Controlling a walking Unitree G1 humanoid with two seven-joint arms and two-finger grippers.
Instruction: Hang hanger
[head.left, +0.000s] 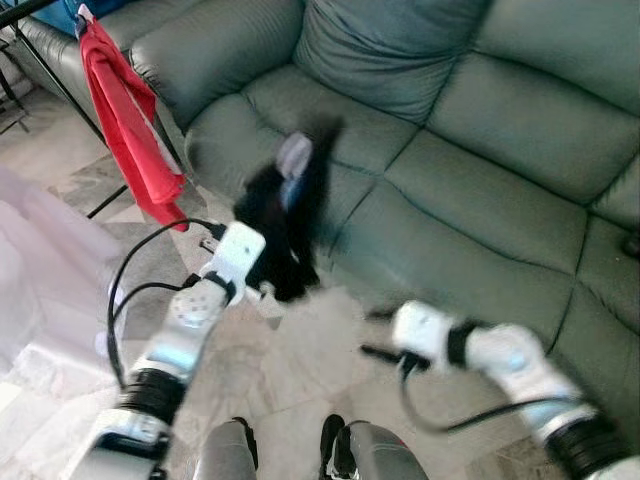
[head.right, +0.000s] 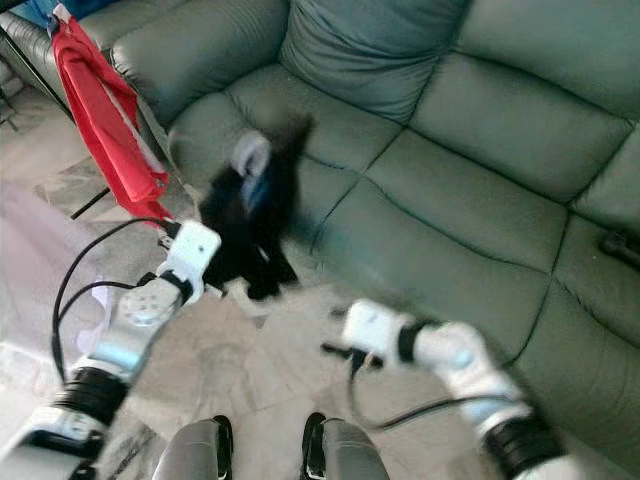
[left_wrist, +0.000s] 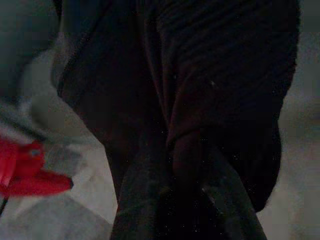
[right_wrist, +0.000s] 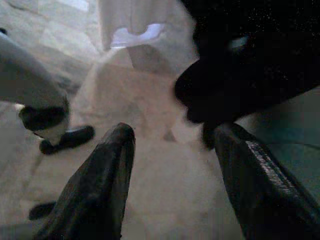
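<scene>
A black garment (head.left: 285, 225) hangs in front of the sofa, blurred, with a pale patch (head.left: 294, 154) near its top; I cannot make out a hanger. My left gripper (head.left: 272, 262) is raised at the sofa's front edge and shut on the garment's lower part. The left wrist view has the fingers (left_wrist: 145, 200) closed around dark ribbed cloth (left_wrist: 210, 90). My right gripper (head.left: 374, 335) is well above the floor to the right, open, with nothing between its fingers (right_wrist: 100, 185). The black garment (right_wrist: 250, 65) hangs just beyond it.
A grey-green leather sofa (head.left: 470, 150) spans the back and right. A red garment (head.left: 125, 120) hangs on a black rack (head.left: 60, 85) at the upper left. Pale translucent cloth (head.left: 40, 270) is at the left. Marble floor (head.left: 300, 370) lies below, with my feet (head.left: 330, 440) at the bottom.
</scene>
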